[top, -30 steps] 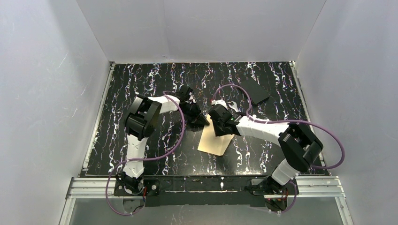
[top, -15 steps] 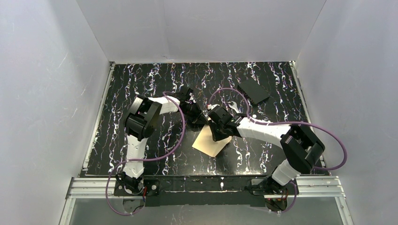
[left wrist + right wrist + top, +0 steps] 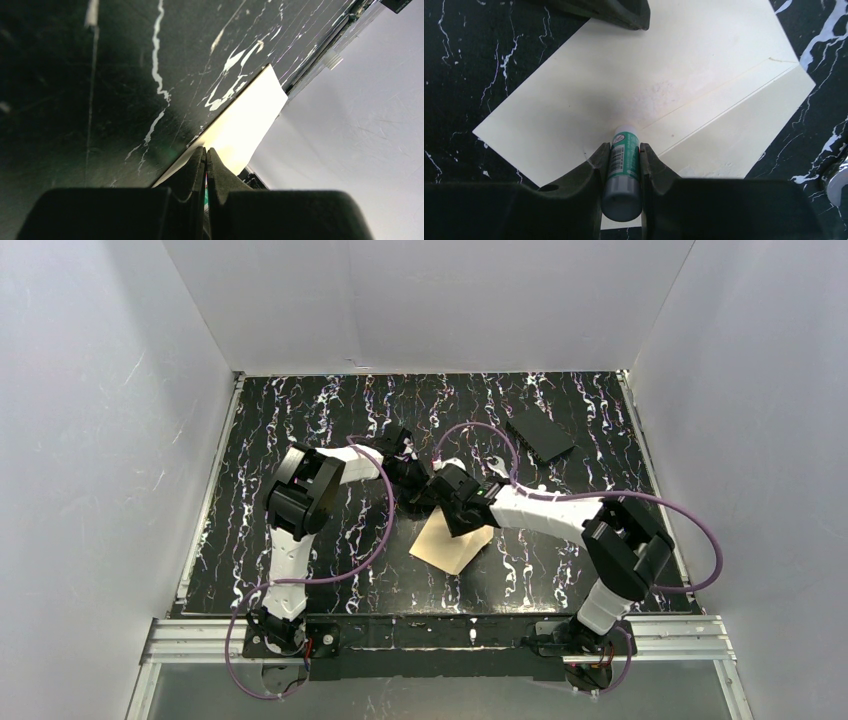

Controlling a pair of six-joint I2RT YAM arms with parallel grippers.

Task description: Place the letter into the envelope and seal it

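The only print I can find is on the glue stick [image 3: 624,165], which sits between the fingers of the right claw [image 3: 622,148]. Its green label carries rows of very small white letters and thin lines like a bar code, running along the tube toward 12 o'clock. All of it is too small and blurred, so no word, brand or number can be read.

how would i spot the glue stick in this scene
Find the cream paper envelope lying on the black white-veined table. The right gripper over it clamps a small green-labelled glue stick, white tip at the paper. It is the only cylinder there.
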